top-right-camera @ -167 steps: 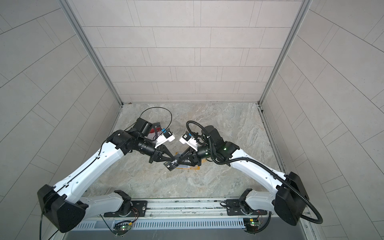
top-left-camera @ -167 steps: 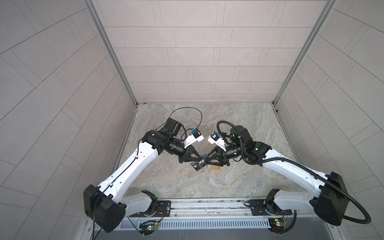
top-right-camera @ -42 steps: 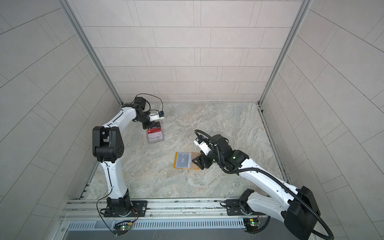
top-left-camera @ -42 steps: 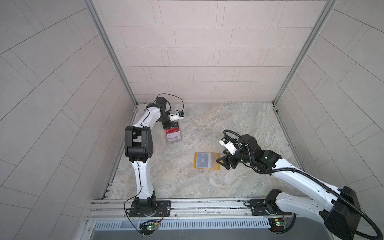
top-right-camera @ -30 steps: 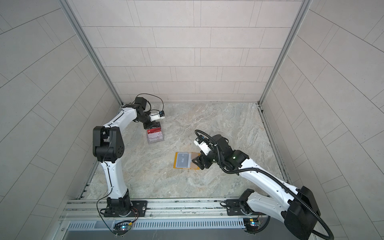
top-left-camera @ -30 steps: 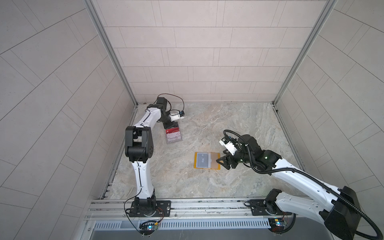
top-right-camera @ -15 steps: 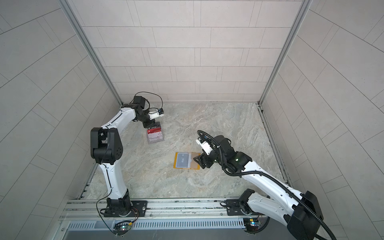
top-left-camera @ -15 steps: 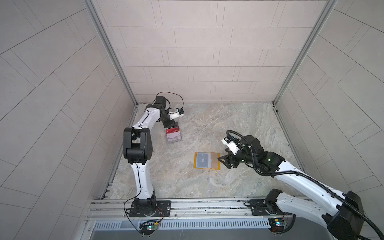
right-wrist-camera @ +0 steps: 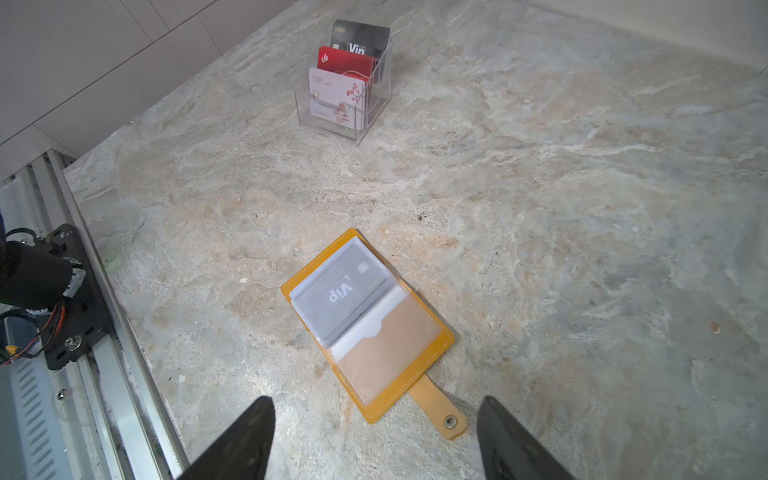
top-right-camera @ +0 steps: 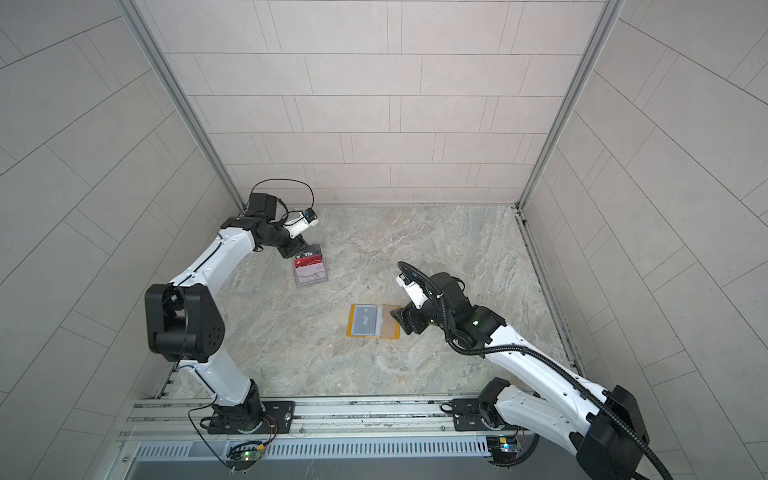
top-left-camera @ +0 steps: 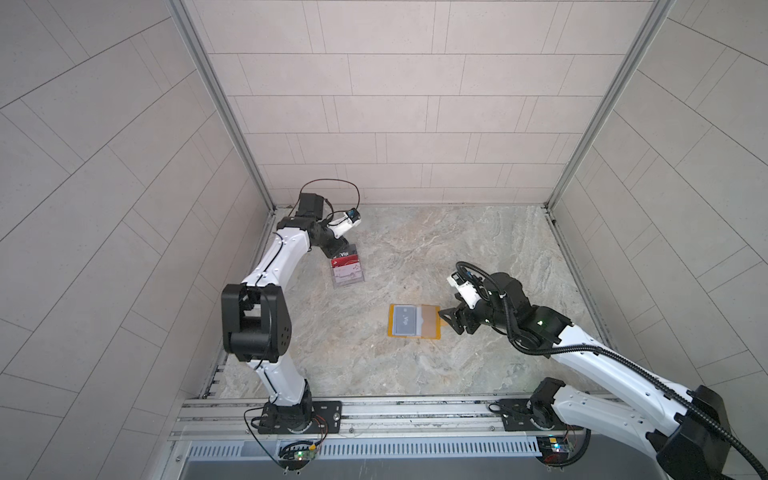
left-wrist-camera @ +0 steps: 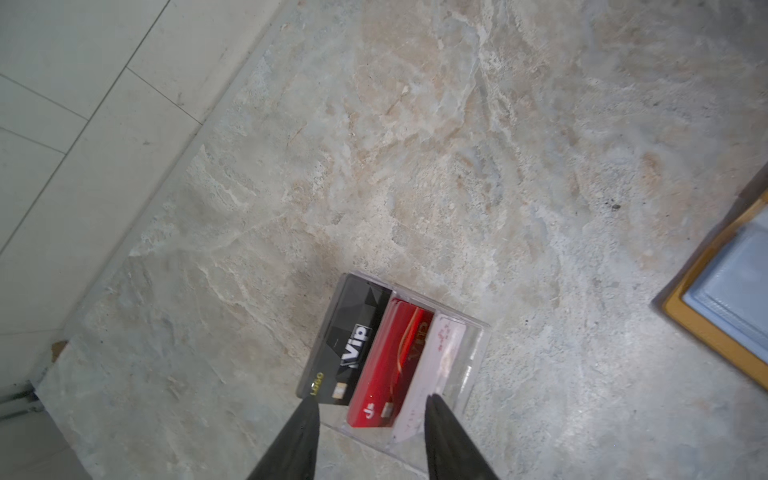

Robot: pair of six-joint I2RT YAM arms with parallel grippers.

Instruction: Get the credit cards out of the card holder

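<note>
The mustard-yellow card holder (top-left-camera: 432, 328) (right-wrist-camera: 395, 353) lies open on the table, its snap tab (right-wrist-camera: 440, 411) toward my right gripper. A dark grey "Vip" credit card (top-left-camera: 405, 320) (right-wrist-camera: 340, 293) sits in its clear sleeve. Dark grey (left-wrist-camera: 353, 332), red (left-wrist-camera: 390, 357) and white (left-wrist-camera: 432, 361) credit cards stand in a clear tiered stand (top-left-camera: 349, 279) (right-wrist-camera: 374, 112). My left gripper (left-wrist-camera: 370, 403) (top-left-camera: 337, 249) is open at the stand's back, holding nothing. Just beside the tab, my right gripper (right-wrist-camera: 376, 399) (top-left-camera: 445, 318) stands wide open and empty.
The stand is near the back left wall (top-left-camera: 232, 174). A metal rail (top-left-camera: 374, 415) with both arm bases runs along the table's front edge. Bare marble tabletop (top-left-camera: 457, 249) lies behind the holder and to its right.
My left gripper carried a dark "Vip" card from the holder to the stand and has opened off it within the last second. My right gripper drew slightly back from the holder.
</note>
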